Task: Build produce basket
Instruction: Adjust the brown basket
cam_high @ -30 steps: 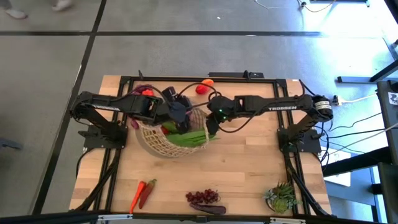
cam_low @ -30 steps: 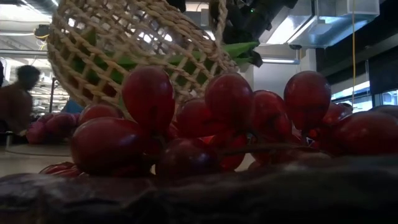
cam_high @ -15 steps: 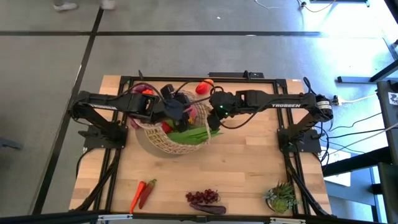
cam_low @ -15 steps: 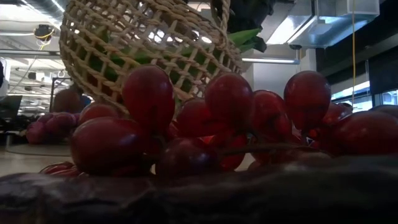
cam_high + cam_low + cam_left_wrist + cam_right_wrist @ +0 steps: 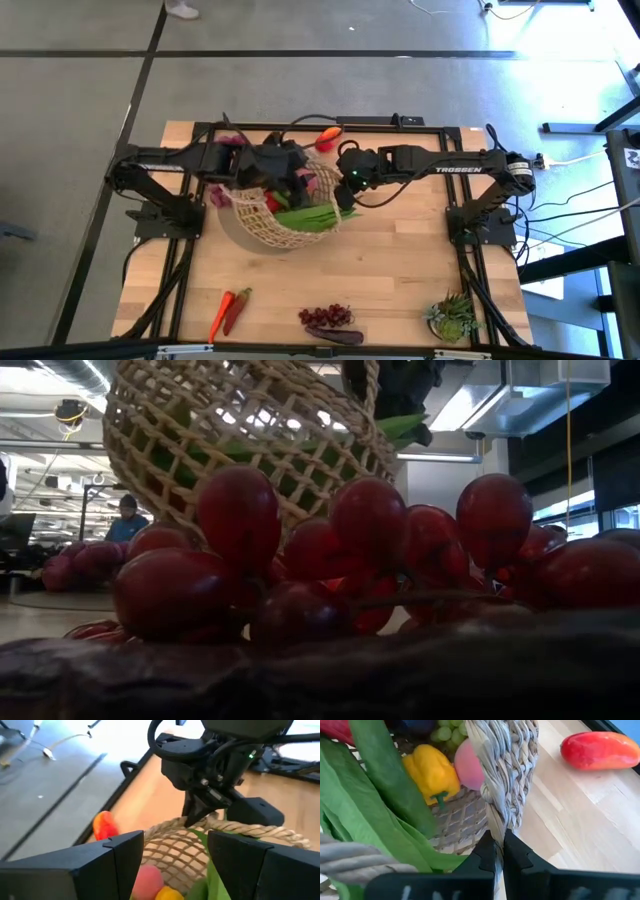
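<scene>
Round tan woven wicker basket [image 5: 285, 208] sits tilted over the middle of the pale wooden desk [image 5: 390, 270], toward the far side, between the two dark arms. In the low view its open-weave underside [image 5: 250, 440] hangs raised above the desk surface.

Right gripper [image 5: 499, 851] — jaws pinched nearly together on the basket's thick braided rim, which passes up between the two dark fingers [image 5: 517, 857]. From above, this gripper [image 5: 343, 196] meets the basket's right edge.

Left gripper [image 5: 290, 172] — over the basket's far-left rim. In the left wrist view its two broad dark fingers [image 5: 120, 852] stand well apart with the woven wall showing between them; holding nothing that I can see.

Inside the basket: long green leafy stalks [image 5: 375, 795] lying across the opening and sticking out past the right rim, a small yellow pepper [image 5: 432, 770], a pale pink rounded piece [image 5: 470, 767], a cluster of small green grapes [image 5: 451, 730]. A red piece [image 5: 267, 203] shows beside the green from above.

Outside it, on the desk:
- a red-orange elongated pepper [image 5: 327, 138] just behind the basket, by the far edge
- a purple item [image 5: 226, 142] near the left arm; kind unclear
- two red-orange chillies [image 5: 230, 310] at the near left
- a bunch of dark red-purple grapes [image 5: 328, 318] at the near middle, filling the low view's foreground [image 5: 330, 550]
- a spiky green potted plant [image 5: 452, 316] at the near right corner.

A person in a blue top [image 5: 126, 525] shows far back in the room.
</scene>
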You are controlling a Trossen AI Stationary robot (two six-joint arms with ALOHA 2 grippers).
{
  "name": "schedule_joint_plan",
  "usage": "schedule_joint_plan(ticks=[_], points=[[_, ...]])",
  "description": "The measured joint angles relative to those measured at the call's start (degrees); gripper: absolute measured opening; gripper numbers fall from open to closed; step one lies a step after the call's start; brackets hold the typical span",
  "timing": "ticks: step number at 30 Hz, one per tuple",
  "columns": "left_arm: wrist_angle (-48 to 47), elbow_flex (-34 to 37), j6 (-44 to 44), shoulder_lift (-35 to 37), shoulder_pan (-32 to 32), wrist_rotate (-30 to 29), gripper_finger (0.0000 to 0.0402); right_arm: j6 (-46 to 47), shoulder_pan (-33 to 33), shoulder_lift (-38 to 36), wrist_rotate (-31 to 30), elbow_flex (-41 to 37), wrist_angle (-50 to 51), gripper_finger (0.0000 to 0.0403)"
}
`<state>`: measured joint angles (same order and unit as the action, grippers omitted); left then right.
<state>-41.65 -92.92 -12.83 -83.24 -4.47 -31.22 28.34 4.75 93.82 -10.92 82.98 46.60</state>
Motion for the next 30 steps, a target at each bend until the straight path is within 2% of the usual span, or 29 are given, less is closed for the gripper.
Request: schedule_joint_plan(ticks=[5,14,25,30], points=[[0.99,-0.01,-0.42,-0.01,1.63,6.36,0.0211,1.12,0.00,0.51,0.00,0.02,2.19,0.0000],[2.00,0.02,1.10,-0.07,2.71,7.02,0.0211,2.27,-0.38,3.08,3.51,0.17,1.69,0.0000],[1.87,0.10,-1.79,0.56,4.36,10.64,0.0211,2.71,-0.81,3.78,3.88,0.11,1.63,0.0000],[3.39,0.10,3.96,0.56,4.72,11.14,0.0211,2.69,-0.79,3.80,3.85,0.11,1.57,0.0000]])
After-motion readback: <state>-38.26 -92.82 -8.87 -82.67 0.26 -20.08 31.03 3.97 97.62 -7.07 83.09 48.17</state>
